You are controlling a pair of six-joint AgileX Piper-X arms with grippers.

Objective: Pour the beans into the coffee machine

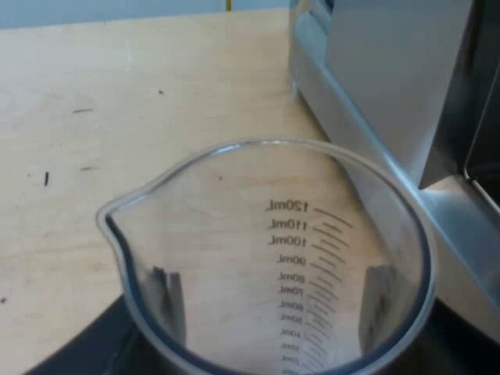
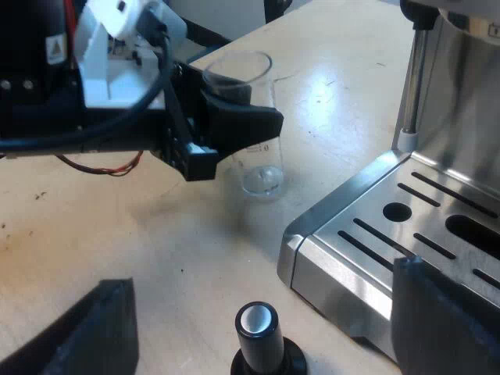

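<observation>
Beside the machine (image 2: pixel 406 234), the left gripper (image 2: pixel 234 109) is clamping the upright glass (image 1: pixel 266 234). No beans are showing inside, and its spout is pointing away from the machine, so pouring probably needs a lift and a turn. The right gripper (image 2: pixel 262 273) is hanging wide open and empty over the tamper (image 2: pixel 258 324).

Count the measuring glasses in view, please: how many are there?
1. The measuring glass is held in the jaws of the left gripper, close to the espresso machine. More could be hidden beyond these views.

clear measuring glass (image 1: pixel 266 258) (black markings), silver machine (image 2: pixel 367 234)
</observation>
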